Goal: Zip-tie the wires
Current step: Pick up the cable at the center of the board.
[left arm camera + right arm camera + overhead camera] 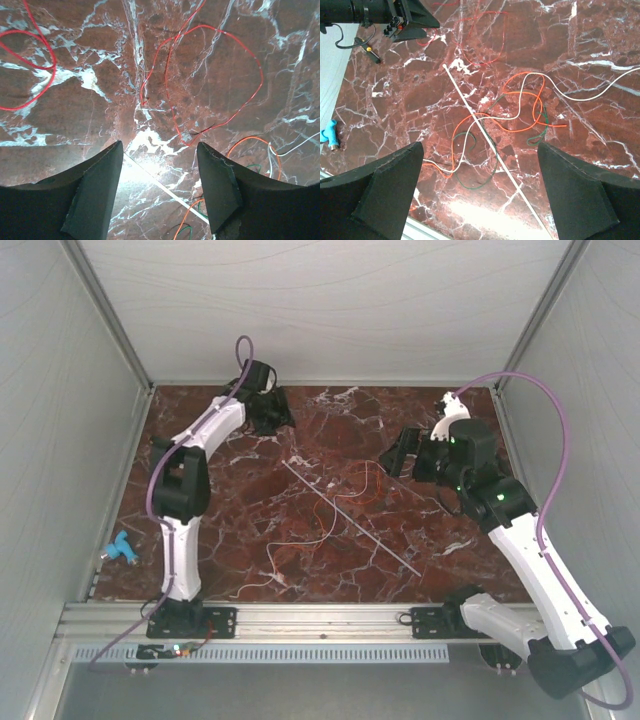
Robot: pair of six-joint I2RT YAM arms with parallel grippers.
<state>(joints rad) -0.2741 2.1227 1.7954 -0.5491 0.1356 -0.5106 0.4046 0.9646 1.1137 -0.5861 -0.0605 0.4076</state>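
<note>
The counter [330,430] is polished red-brown marble with white veins, glossy enough to carry a bright glare patch in the left wrist view.

The zip tie [350,518] lies flat near the counter's middle. It is a thin, straight, stiff, pale strip running diagonally from far left to near right. In the right wrist view it [470,106] ends in a small rounded head at its far tip.

The wires [340,502] are hair-thin flexible strands sprawled in loose curls across and beside the strip. Orange, white and dark green strands [535,74] cross it in overlapping loops, and one white strand trails off to the near left. Red loops [261,75] lie farther back, close under the left hand.

The left hand [268,410] hangs over the far left part of the counter. Its two dark, wedge-shaped fingers [95,200] are matte with rough edges. They stand partly apart with nothing between them, and the strip's far end [160,184] lies on the marble below the gap.

The right hand [405,455] hovers over the right side, just beyond the tangle. Its fingers [390,195] are spread wide and hold nothing.

A small blue plastic piece [120,548] sits at the counter's left edge, well apart from the wires.
</note>
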